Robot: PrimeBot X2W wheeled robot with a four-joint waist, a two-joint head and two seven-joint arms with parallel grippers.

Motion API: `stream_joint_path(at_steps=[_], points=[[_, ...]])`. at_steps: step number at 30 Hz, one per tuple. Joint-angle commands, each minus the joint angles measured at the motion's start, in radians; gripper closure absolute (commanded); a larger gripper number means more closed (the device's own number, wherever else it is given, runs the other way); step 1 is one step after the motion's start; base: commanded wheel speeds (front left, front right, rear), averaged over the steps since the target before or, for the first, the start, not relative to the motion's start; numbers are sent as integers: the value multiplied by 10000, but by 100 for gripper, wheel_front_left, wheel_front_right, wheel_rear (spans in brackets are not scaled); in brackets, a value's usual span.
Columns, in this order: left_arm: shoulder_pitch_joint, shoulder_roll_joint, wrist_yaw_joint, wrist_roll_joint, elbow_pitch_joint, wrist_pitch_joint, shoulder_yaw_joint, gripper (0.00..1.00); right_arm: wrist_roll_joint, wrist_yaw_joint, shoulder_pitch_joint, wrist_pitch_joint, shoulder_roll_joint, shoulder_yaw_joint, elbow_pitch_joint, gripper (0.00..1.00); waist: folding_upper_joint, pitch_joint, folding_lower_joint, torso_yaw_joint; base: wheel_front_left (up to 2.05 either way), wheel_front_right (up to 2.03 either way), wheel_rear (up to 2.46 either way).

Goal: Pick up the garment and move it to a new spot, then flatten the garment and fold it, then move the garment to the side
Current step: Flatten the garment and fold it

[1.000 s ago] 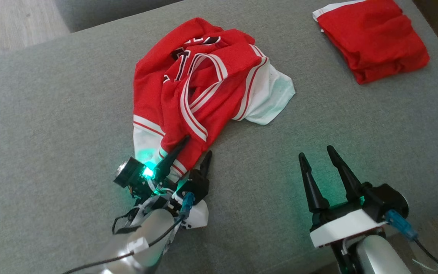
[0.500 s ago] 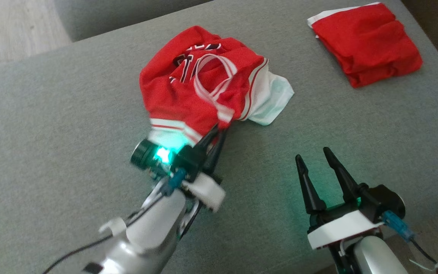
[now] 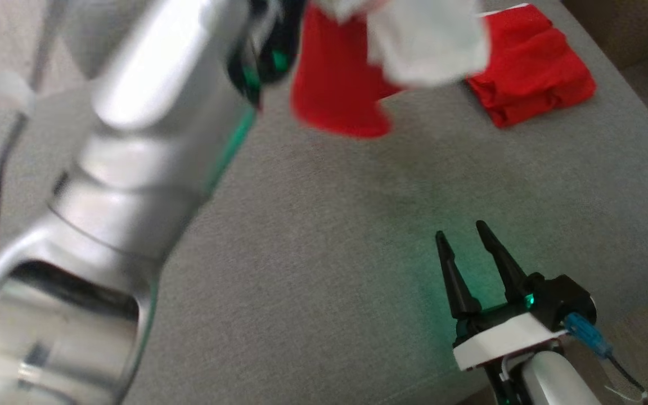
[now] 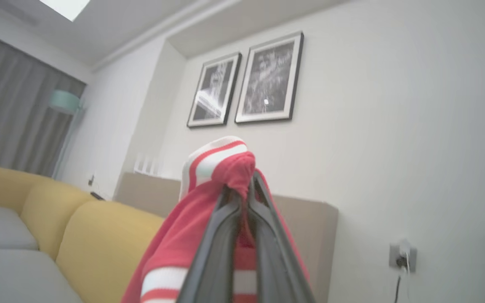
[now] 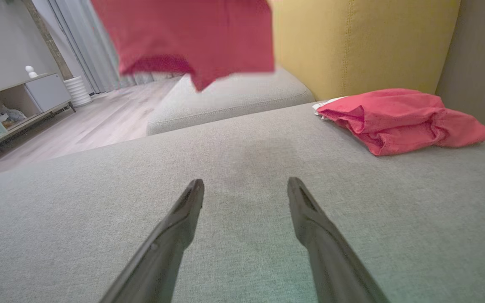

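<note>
The garment (image 3: 338, 95), a red jersey with white trim, hangs in the air above the grey couch seat, its hem dangling at the top of the right wrist view (image 5: 187, 38). My left gripper (image 4: 244, 185) is shut on a bunched red and white striped edge of the garment (image 4: 221, 162), raised high with its fingers pointing toward the wall. The left arm's silver forearm (image 3: 133, 140) crosses the head view close to the camera. My right gripper (image 3: 459, 233) rests low over the seat at the lower right, open, with nothing between its fingers (image 5: 244, 191).
A second folded red garment (image 3: 532, 73) lies at the seat's far right, seen also in the right wrist view (image 5: 398, 120). The grey couch seat (image 3: 329, 253) spreads bare around the right gripper. A yellow backrest (image 5: 364, 42) stands behind; wooden floor and a low cabinet (image 5: 11, 105) lie to the left.
My left gripper closed on the garment's near edge and lifted it high off the seat, the arm swinging up close to the head camera. The right gripper stayed put.
</note>
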Motion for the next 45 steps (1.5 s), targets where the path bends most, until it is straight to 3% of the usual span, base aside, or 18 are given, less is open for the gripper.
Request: stream_joint_path(at_steps=[1, 8, 10, 15, 16, 17, 19, 22, 25, 29, 31, 35, 39, 42, 45], points=[[-429, 227, 126, -218, -128, -55, 486, 100, 51, 67, -49, -40, 29, 168, -313, 0, 0, -28, 0, 215, 0, 0, 0], [1505, 698, 496, -893, 681, 441, 598, 100, -27, 67, 7, -40, 30, 68, -325, 0, 0, -128, 0, 886, 0, 0, 0], [3596, 1047, 596, -1240, 1012, 363, 547, 100, -74, 67, -45, -40, 31, -4, -369, 0, 0, -31, 0, 1158, 0, 0, 0], [6336, 1427, 684, -1355, 1474, -159, 629, 100, -199, 67, -142, -40, 23, -116, -438, 0, 0, 217, 0, 1474, 0, 0, 0], [6702, 1490, 719, -1236, 1486, -230, 645, 94, -207, 67, -145, -40, 2, -168, -449, 0, 0, 258, 0, 1542, 0, 0, 0], [7015, 1545, 767, -1100, 1458, -279, 690, 71, -212, 67, -143, -40, -23, -221, -456, 0, 0, 294, 0, 1608, 0, 0, 0], [7516, 1664, 910, -730, 1314, -325, 796, 0, -209, 67, -127, -40, -69, -320, -464, 0, 0, 358, 0, 1737, 0, 0, 0], [7938, 1975, 1261, 316, 556, -336, 1191, 0, -196, 67, -105, -40, -96, -387, -463, 0, 0, 436, 0, 1859, 0, 0, 0], [7941, 2550, 1677, 2124, -679, -339, 1259, 0, -184, 67, -118, -40, -89, -383, -470, 0, 0, 518, 0, 1885, 0, 0, 0], [7261, 3309, 1902, 4507, -1907, -337, 371, 0, -129, 67, -223, -40, -74, -242, -441, 0, 0, 654, 0, 1711, 0, 0, 0], [6608, 3415, 1873, 5355, -2178, -44, -192, 0, -93, 67, -301, -40, -66, -180, -433, 0, 0, 774, 0, 1541, 0, 0, 0], [4986, 2645, 1299, 6340, -1965, 1618, -1452, 0, -18, 67, -522, -40, -37, -88, -428, 0, 0, 1228, 0, 921, 0, 0, 0], [3984, 1795, 602, 6589, -939, 2957, -2267, 0, 61, 67, -683, -40, -11, -40, -443, 0, 0, 1702, 0, 411, 0, 0, 0], [3421, 1217, 217, 6601, -83, 3623, -2611, 0, 101, 67, -788, -40, 3, -16, -446, 0, 0, 2103, 0, 106, 0, 0, 0], [2940, 813, 105, 6617, 759, 3886, -2754, 0, 150, 67, -908, -40, 13, 12, -440, 0, 0, 2451, 0, -152, 0, 0, 0]])
